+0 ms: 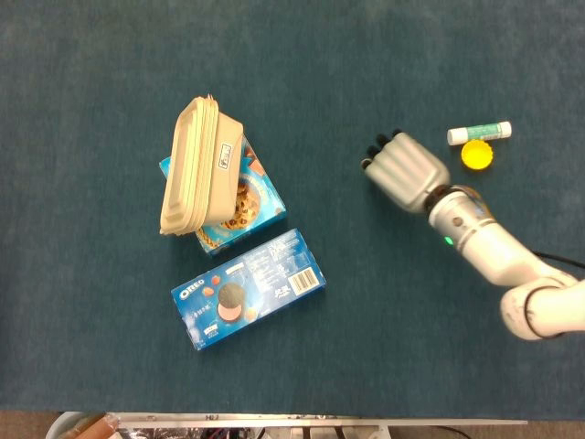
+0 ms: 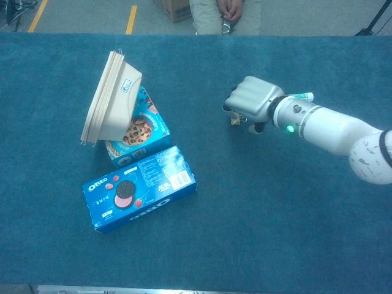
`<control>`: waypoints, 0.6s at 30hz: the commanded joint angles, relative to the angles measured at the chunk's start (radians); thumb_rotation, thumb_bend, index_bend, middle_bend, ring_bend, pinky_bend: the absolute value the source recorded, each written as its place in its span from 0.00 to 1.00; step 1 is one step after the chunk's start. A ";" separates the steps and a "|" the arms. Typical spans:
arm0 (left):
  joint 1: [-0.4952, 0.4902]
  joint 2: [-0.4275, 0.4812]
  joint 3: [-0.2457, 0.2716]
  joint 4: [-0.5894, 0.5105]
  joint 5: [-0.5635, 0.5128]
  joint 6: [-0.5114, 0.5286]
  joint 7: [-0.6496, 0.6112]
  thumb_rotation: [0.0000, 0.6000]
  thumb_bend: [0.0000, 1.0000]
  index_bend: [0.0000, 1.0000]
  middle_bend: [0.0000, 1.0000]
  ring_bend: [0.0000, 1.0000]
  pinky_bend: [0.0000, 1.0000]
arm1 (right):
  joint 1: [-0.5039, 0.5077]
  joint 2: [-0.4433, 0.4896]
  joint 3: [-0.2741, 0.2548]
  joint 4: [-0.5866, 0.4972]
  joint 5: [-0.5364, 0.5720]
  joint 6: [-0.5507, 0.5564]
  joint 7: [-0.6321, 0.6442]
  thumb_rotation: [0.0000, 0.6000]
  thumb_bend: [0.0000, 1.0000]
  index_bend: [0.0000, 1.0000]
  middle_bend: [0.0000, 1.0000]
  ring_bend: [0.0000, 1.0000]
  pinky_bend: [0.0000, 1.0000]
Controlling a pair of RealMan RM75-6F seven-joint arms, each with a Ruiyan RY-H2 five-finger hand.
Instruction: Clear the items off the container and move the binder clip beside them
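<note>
The beige lidded container (image 1: 195,169) (image 2: 112,98) leans tilted on a blue cookie box (image 1: 257,202) (image 2: 145,131) at the left. My right hand (image 1: 407,172) (image 2: 251,103) is down at the table right of centre with its fingers curled under. A small pale piece, apparently the binder clip (image 2: 234,120), shows beneath the fingers in the chest view and is held there; the head view hides it. A white glue stick (image 1: 479,133) (image 2: 300,96) and a yellow cap (image 1: 476,155) lie just right of the hand. My left hand is in neither view.
A blue Oreo box (image 1: 247,288) (image 2: 138,187) lies flat in front of the cookie box. The table is covered in dark blue cloth (image 1: 384,329). A seated person (image 2: 225,12) is beyond the far edge.
</note>
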 commanded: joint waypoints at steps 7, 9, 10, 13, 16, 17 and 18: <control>-0.009 -0.006 -0.002 0.007 0.004 -0.009 -0.006 1.00 0.39 0.19 0.12 0.06 0.04 | -0.049 0.154 -0.047 -0.095 -0.016 0.041 0.033 1.00 0.23 0.40 0.34 0.24 0.39; -0.011 -0.007 -0.002 0.007 0.003 -0.011 -0.006 1.00 0.39 0.19 0.12 0.06 0.04 | -0.051 0.168 -0.035 -0.111 -0.031 0.046 0.054 1.00 0.24 0.40 0.34 0.24 0.39; -0.011 -0.008 -0.002 0.007 0.003 -0.012 -0.007 1.00 0.39 0.19 0.12 0.06 0.04 | -0.051 0.170 -0.027 -0.118 -0.041 0.047 0.066 1.00 0.24 0.40 0.34 0.24 0.39; -0.012 -0.010 -0.002 0.007 0.005 -0.011 -0.004 1.00 0.39 0.19 0.12 0.06 0.04 | -0.046 0.161 -0.007 -0.124 -0.069 0.037 0.092 1.00 0.23 0.40 0.34 0.24 0.39; -0.007 -0.008 -0.001 0.005 0.001 -0.007 -0.001 1.00 0.39 0.19 0.12 0.06 0.04 | -0.032 0.130 0.002 -0.109 -0.076 0.018 0.085 1.00 0.23 0.40 0.33 0.24 0.39; -0.005 -0.006 0.000 0.005 -0.002 -0.005 -0.001 1.00 0.39 0.19 0.12 0.06 0.04 | -0.027 0.120 0.003 -0.102 -0.071 0.014 0.077 1.00 0.23 0.40 0.33 0.23 0.39; -0.003 -0.005 0.000 0.004 -0.003 -0.002 -0.001 1.00 0.39 0.19 0.12 0.06 0.04 | -0.022 0.109 0.003 -0.095 -0.067 0.008 0.068 1.00 0.23 0.40 0.33 0.23 0.39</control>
